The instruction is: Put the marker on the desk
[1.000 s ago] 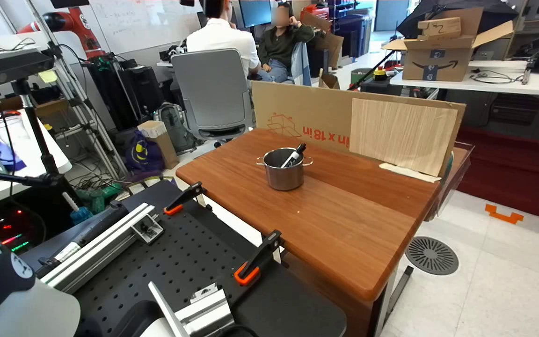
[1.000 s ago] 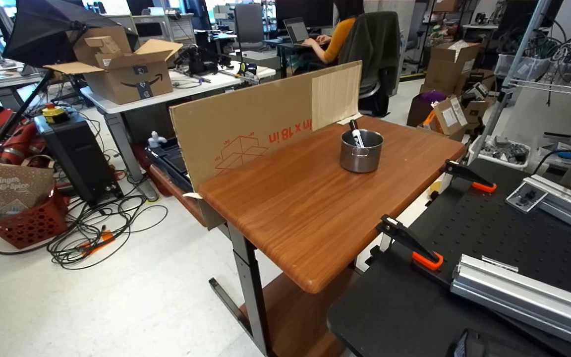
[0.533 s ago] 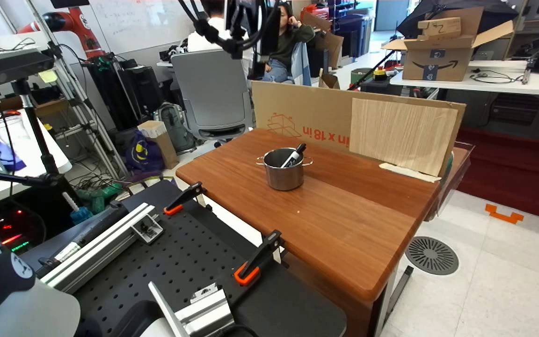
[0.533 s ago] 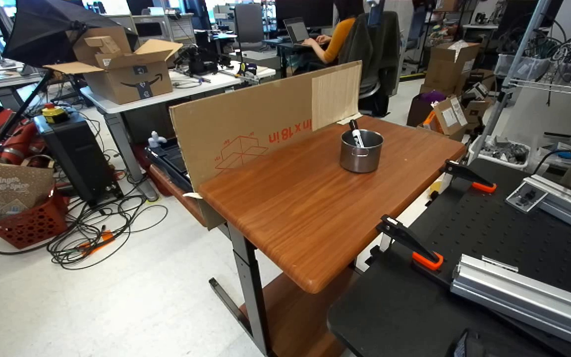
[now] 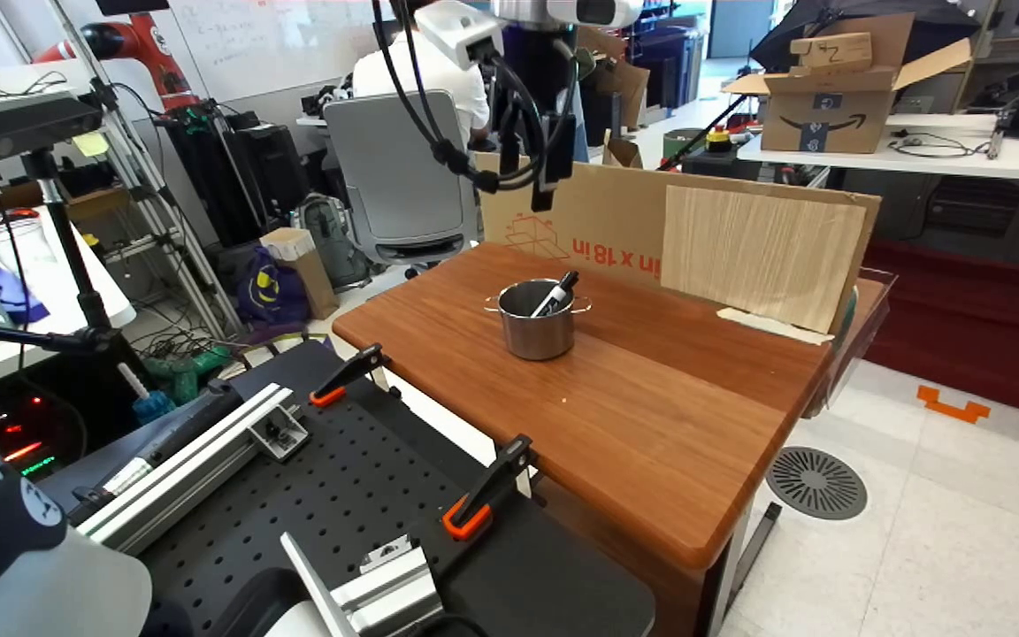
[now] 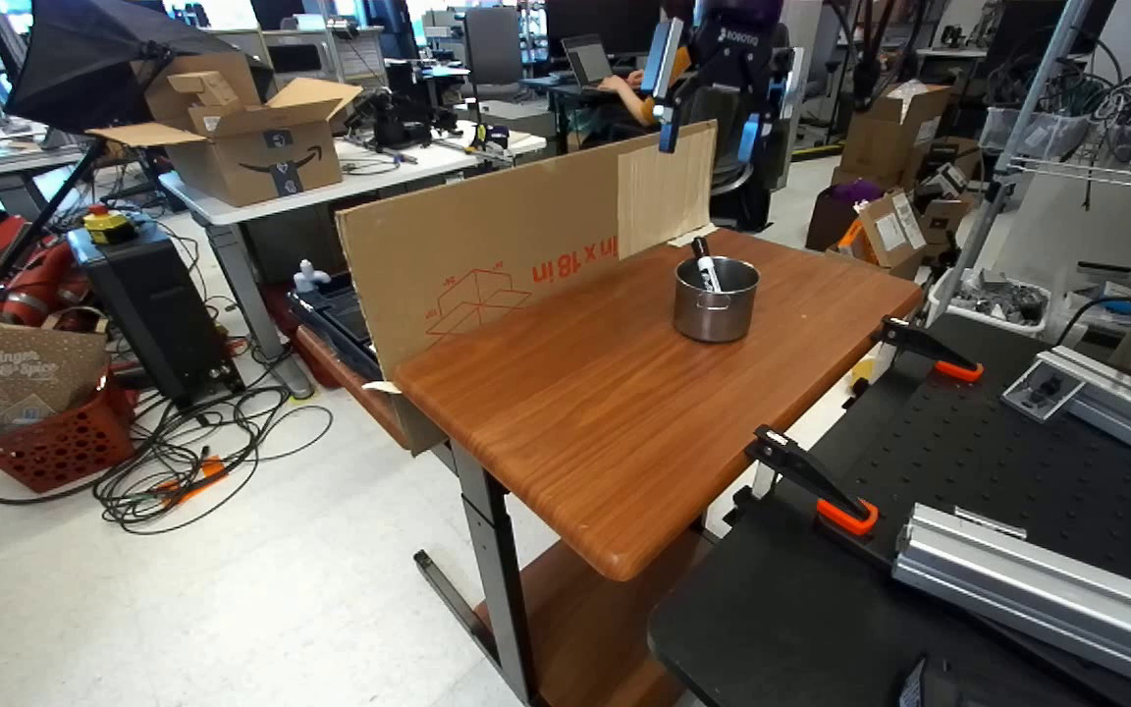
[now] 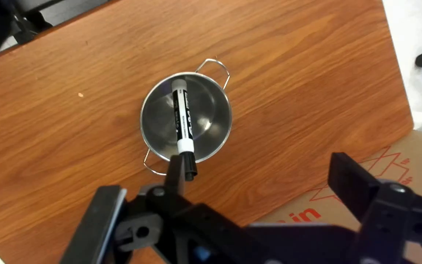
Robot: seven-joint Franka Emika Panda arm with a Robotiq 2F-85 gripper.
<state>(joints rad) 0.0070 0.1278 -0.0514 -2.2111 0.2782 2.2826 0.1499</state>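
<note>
Transfer of the marker, at the approach. The marker leans inside the grey metal pot, not on the counter where you are to place it. Your fingers are spread wide with nothing between them, and hang above the pot, touching neither it nor the marker. Judged from this arrangement, nothing of the task is completed: you have the grasp, the lift past the rim and the setting-down on the counter left to do.

Containers. The pot stands upright on the counter, with wire handles on opposite sides. The marker's black cap points upward and projects beyond the rim, probably offering you the easiest hold. The grey end sits low near the opposite wall; whether it touches wall or bottom, you cannot tell. A sideways pull might drag the pot along. In the background, note a cardboard box with a smaller box at its top, inside or merely resting being unclear, and a red basket with a printed paper bag seemingly in it.
</note>
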